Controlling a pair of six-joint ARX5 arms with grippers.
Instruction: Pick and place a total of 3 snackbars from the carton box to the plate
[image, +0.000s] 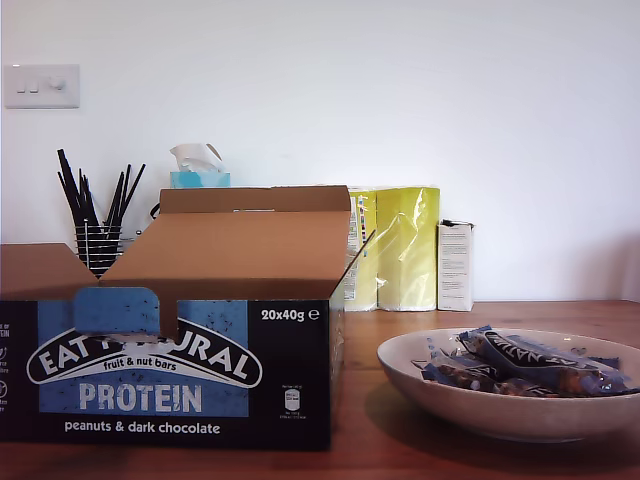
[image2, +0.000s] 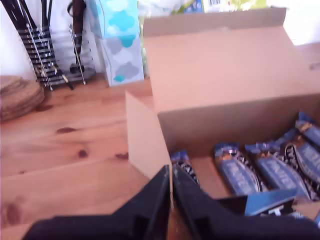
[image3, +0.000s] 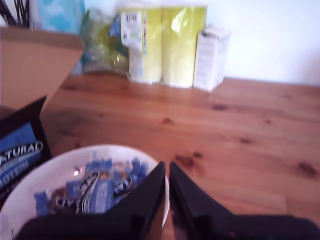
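Observation:
The carton box stands at the exterior view's left with its brown flaps open. In the first wrist view, several snackbars lie in a row inside the carton box. My first gripper hangs shut over the box's near wall with nothing between its fingers. The plate sits at the exterior view's right and holds a small pile of snackbars. My second gripper hovers shut and empty over the edge of the plate, beside its snackbars. Neither arm shows in the exterior view.
Along the back wall stand a wire holder of black sticks, a tissue box, yellow packages and a small white box. Cork coasters lie near the holder. The wooden table stretches beyond the plate.

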